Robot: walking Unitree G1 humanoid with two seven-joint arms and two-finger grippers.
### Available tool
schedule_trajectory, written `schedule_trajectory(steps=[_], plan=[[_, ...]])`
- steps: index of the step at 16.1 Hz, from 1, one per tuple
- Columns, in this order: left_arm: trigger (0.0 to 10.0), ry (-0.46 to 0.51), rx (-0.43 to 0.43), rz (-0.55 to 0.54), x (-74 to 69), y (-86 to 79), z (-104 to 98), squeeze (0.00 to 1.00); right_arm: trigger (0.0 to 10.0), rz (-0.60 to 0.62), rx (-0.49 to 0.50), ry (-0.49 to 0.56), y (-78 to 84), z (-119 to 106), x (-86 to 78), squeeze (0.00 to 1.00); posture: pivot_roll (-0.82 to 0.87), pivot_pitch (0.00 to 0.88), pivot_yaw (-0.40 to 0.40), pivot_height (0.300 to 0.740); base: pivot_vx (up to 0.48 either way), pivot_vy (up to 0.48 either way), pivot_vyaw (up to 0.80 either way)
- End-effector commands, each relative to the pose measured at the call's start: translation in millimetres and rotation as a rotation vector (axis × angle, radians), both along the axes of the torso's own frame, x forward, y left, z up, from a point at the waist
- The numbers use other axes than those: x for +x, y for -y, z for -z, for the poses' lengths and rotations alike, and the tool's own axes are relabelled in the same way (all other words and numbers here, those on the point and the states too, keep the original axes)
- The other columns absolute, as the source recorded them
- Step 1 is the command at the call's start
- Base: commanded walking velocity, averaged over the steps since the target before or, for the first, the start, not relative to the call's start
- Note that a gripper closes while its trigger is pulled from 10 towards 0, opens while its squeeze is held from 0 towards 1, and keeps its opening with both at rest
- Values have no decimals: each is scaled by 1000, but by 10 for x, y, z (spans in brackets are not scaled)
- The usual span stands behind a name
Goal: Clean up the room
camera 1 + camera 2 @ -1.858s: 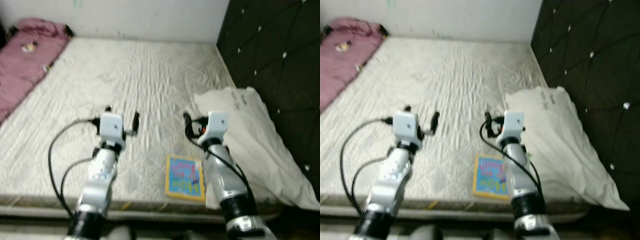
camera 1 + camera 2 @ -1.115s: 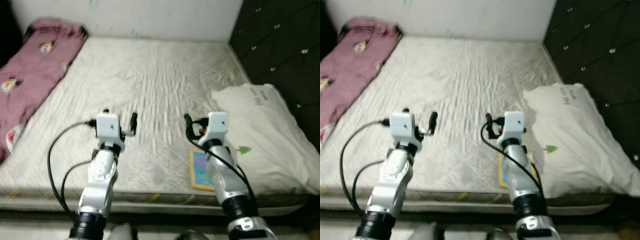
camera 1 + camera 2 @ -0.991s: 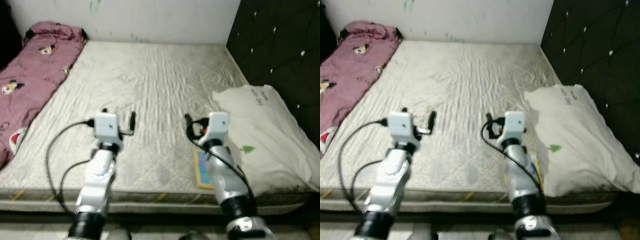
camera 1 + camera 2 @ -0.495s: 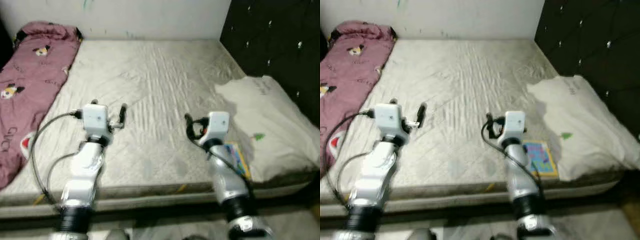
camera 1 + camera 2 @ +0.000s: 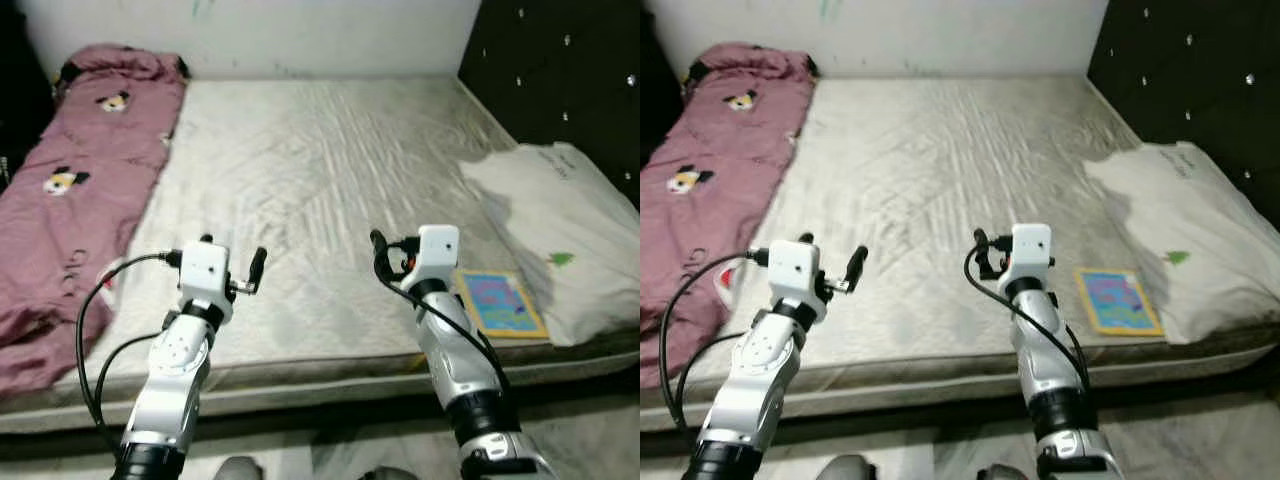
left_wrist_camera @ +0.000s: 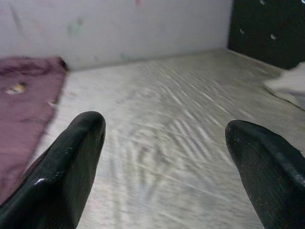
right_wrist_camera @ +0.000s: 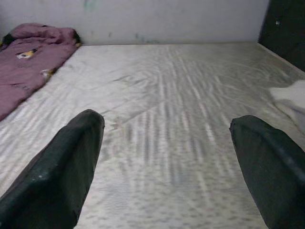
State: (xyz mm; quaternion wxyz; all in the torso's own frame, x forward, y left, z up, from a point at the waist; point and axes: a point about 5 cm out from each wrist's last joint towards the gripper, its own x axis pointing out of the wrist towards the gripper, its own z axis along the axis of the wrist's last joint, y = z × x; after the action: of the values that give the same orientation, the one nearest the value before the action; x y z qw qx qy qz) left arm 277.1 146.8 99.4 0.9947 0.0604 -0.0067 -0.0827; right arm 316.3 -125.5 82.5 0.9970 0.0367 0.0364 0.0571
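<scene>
A colourful book [image 5: 498, 303] lies flat on the bare mattress [image 5: 320, 150] near its front right corner, beside a white pillow [image 5: 565, 230]. A pink patterned blanket [image 5: 80, 190] is spread along the mattress's left side. My left gripper [image 5: 232, 255] hovers open over the front edge, left of centre, holding nothing. My right gripper [image 5: 400, 250] hovers open a little left of the book, also with nothing in it. In both wrist views the open fingers [image 6: 71, 162] [image 7: 62, 162] frame bare mattress.
A black tufted headboard [image 5: 560, 70] rises at the right behind the pillow. A white wall [image 5: 330, 35] closes the far side. The mattress's front edge [image 5: 300, 385] runs just below my arms, with floor under it.
The camera has shifted left along the bed, so more of the pink blanket shows and the book and pillow sit further right. Both arms keep the same raised pose, grippers still open.
</scene>
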Motion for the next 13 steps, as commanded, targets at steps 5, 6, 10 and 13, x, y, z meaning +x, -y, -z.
schedule_trajectory(steps=[5,6,10,13], plan=[[10000,27,-24,-176,-7,-194,-56,0,10000,-28,2,28,-53,-93,31,0,76,0,-50,740,0,369,-221],[10000,45,-26,-166,-11,-181,-75,0,10000,-31,0,29,-60,-94,29,0,78,0,-50,740,0,0,0],[10000,62,-48,-107,-8,-103,-114,0,10000,-32,-4,28,-70,-100,27,0,63,0,-41,740,0,0,0],[10000,63,-64,-97,8,-75,-123,0,10000,-27,-6,29,-66,-104,29,0,59,0,-36,740,210,0,0]])
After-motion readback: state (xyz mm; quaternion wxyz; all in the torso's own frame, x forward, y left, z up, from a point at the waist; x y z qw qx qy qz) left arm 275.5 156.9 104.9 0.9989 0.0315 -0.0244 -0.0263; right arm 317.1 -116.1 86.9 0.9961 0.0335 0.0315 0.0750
